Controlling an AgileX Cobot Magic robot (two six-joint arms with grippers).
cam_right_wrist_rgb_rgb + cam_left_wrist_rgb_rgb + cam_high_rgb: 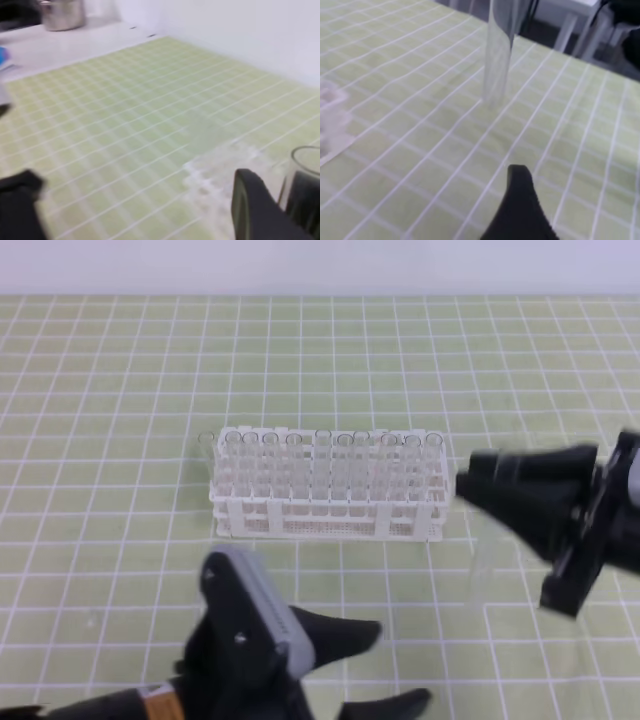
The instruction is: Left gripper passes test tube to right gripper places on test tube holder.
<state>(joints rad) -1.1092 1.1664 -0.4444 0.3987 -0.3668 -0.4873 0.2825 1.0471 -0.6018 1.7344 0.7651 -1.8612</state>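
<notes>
At the lower left of the exterior high view the left gripper (395, 668) enters from the bottom edge, its arm cut off by the frame; its two black fingers stand spread wide with nothing between them, and its own wrist view shows only one dark fingertip (520, 210) at the bottom edge. Green grid-marked mat (100, 440) lies bare to its left and ahead of it. Behind, at mid-table, sits the white test tube holder (330, 515), its back rows filled with clear tubes that blur together so their number cannot be told; a faint tube rim shows just outside its left end. Right of the rack's near corner the test tube (480, 575) hangs upright, almost invisible against the mat, its lower end close to the surface; whether it touches cannot be told. In the left wrist view it stands as a clear column (499, 60) cut off at the top. The right gripper (470, 485), partly cut off by the right edge, is nearly closed on that tube's upper end; its wrist view shows the open rim (306, 170) beside one dark finger (250, 205).
</notes>
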